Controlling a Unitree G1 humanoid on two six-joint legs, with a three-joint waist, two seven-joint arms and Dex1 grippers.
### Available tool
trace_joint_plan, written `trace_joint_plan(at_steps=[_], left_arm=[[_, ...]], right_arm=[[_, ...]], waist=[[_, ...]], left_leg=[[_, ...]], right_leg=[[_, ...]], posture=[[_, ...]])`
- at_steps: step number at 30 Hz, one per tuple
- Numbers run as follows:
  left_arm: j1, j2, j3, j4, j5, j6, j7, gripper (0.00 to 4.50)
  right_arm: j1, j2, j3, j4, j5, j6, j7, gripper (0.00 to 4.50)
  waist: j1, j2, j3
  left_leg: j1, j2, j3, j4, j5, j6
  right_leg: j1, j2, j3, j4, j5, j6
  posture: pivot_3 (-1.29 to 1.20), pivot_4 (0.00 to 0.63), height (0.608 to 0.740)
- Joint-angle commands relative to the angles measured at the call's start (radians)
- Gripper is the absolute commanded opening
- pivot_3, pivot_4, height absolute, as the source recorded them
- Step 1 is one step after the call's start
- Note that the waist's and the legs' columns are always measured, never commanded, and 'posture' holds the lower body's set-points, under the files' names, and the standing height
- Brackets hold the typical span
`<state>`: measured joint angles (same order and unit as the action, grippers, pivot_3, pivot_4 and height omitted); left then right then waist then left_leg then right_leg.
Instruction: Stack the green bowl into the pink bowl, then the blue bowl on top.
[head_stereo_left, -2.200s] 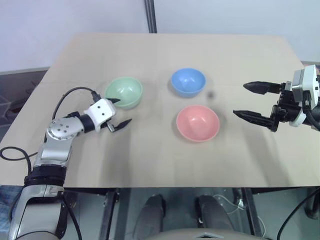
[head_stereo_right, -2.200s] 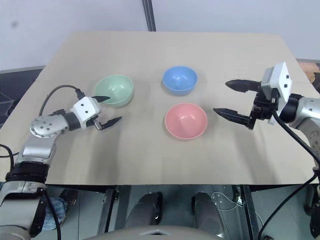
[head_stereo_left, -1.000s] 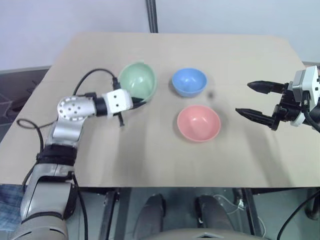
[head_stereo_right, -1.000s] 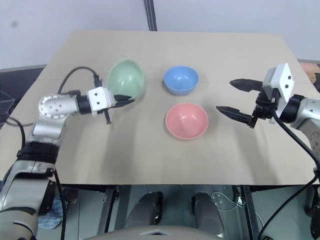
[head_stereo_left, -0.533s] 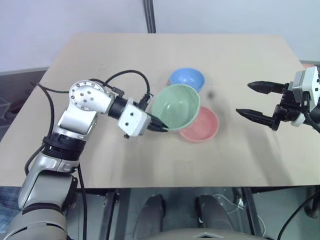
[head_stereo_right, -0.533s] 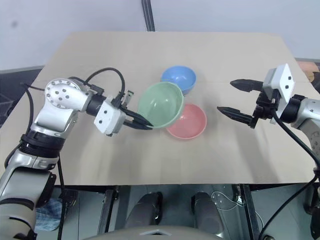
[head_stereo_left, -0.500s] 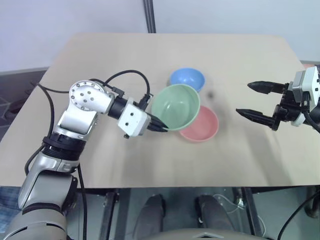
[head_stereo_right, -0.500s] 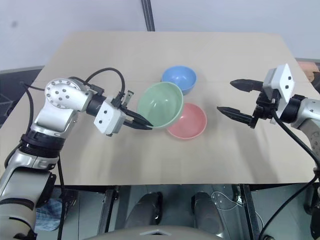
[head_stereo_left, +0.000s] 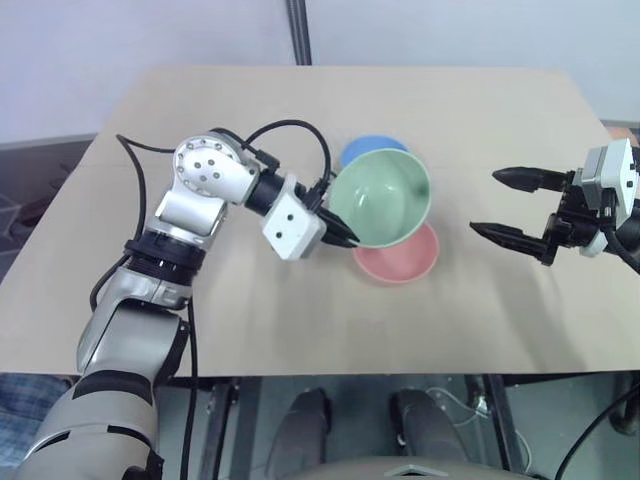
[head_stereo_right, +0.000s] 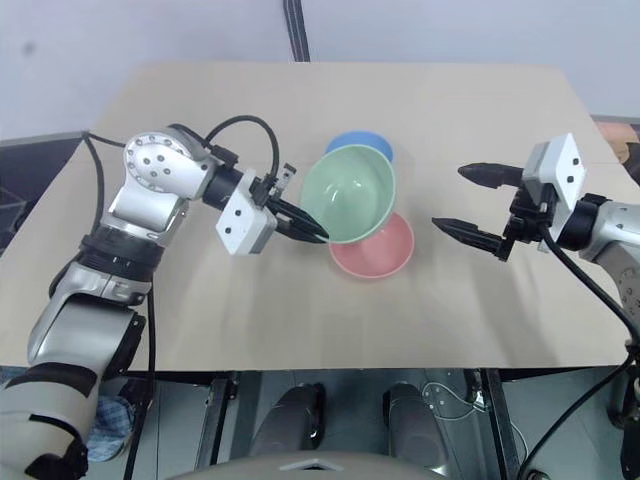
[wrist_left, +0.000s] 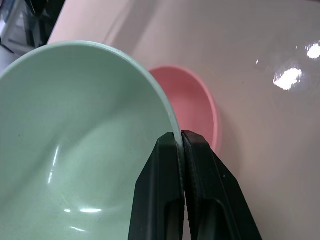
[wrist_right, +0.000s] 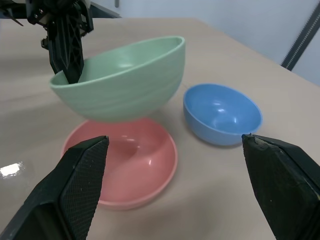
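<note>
L pincer (head_stereo_left: 340, 232) is clenched on the near rim of the green bowl (head_stereo_left: 382, 197), one finger inside the rim, the other outside, as the L wrist view shows close up. Green bowl is in the air, tilted, hanging over the pink bowl (head_stereo_left: 405, 262) w/ a gap between them; from the R wrist view its underside sits just above the pink rim, not touching. Pink bowl rests on the worktop (head_stereo_left: 300, 310), mid-right. Blue bowl (head_stereo_right: 352, 143) sits on the worktop just behind, mostly hidden by the green one in the head views, plain in the R wrist view (wrist_right: 222, 113). R pincer (head_stereo_left: 512, 203) hovers off to the right, well apart from the bowls, fingers spread wide, nothing in them.
</note>
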<state>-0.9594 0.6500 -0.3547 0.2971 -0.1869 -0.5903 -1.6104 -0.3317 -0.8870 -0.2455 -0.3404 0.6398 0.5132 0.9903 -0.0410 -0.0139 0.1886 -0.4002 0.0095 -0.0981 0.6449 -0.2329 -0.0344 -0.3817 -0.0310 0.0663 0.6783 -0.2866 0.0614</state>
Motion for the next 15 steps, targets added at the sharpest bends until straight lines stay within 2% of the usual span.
trace_joint_plan(at_steps=[1, 7, 8, 9, 13, 15], left_arm=[[-0.031, -0.025, 0.01, -0.007, -0.038, -0.015, -0.004, 0.06], [-0.051, -0.058, 0.027, 0.016, -0.032, -0.019, 0.01, 0.06], [-0.054, -0.066, 0.033, 0.023, -0.025, -0.023, 0.027, 0.7], [-0.055, -0.074, 0.037, 0.026, -0.025, -0.029, 0.037, 0.99], [-0.056, -0.102, 0.055, 0.014, -0.031, -0.038, 0.075, 2.88], [-0.057, -0.097, 0.053, 0.011, -0.029, -0.035, 0.067, 3.58]], right_arm=[[0.003, -0.001, -0.025, -0.031, 0.009, -0.008, -0.009, 4.5], [0.003, -0.001, -0.024, -0.032, 0.009, -0.009, -0.015, 4.5], [0.004, -0.001, -0.024, -0.033, 0.01, -0.009, -0.016, 4.5], [0.007, -0.002, -0.025, -0.034, 0.01, -0.009, -0.015, 4.5], [0.019, -0.003, -0.027, -0.039, 0.011, -0.011, -0.015, 4.5], [0.02, -0.004, -0.026, -0.039, 0.011, -0.011, -0.015, 4.5]], waist=[[0.002, 0.0, 0.0], [0.001, 0.0, 0.0], [0.0, 0.0, 0.0], [0.0, 0.0, 0.0], [0.001, 0.0, 0.0], [0.0, 0.0, 0.0]], left_leg=[[0.0, 0.0, 0.0, 0.0, 0.0, 0.0], [0.0, 0.0, 0.0, 0.001, 0.0, 0.0], [0.0, 0.0, 0.0, 0.001, 0.0, 0.0], [0.0, 0.0, 0.0, 0.001, 0.0, 0.0], [-0.001, 0.0, 0.0, 0.002, 0.0, 0.0], [-0.001, 0.0, 0.0, 0.002, 0.0, 0.0]], right_leg=[[0.0, 0.0, 0.0, 0.0, 0.0, 0.0], [0.0, 0.0, 0.0, 0.001, 0.0, 0.0], [0.0, 0.0, 0.0, 0.001, 0.0, 0.0], [0.0, 0.0, 0.0, 0.001, 0.0, 0.0], [0.0, 0.0, 0.0, 0.001, 0.0, 0.0], [0.0, 0.0, 0.0, 0.001, 0.0, 0.0]], posture=[[0.0, 0.15, 0.74], [0.0, 0.15, 0.74], [0.0, 0.15, 0.74], [0.0, 0.15, 0.74], [0.0, 0.15, 0.74], [0.0, 0.15, 0.74]])
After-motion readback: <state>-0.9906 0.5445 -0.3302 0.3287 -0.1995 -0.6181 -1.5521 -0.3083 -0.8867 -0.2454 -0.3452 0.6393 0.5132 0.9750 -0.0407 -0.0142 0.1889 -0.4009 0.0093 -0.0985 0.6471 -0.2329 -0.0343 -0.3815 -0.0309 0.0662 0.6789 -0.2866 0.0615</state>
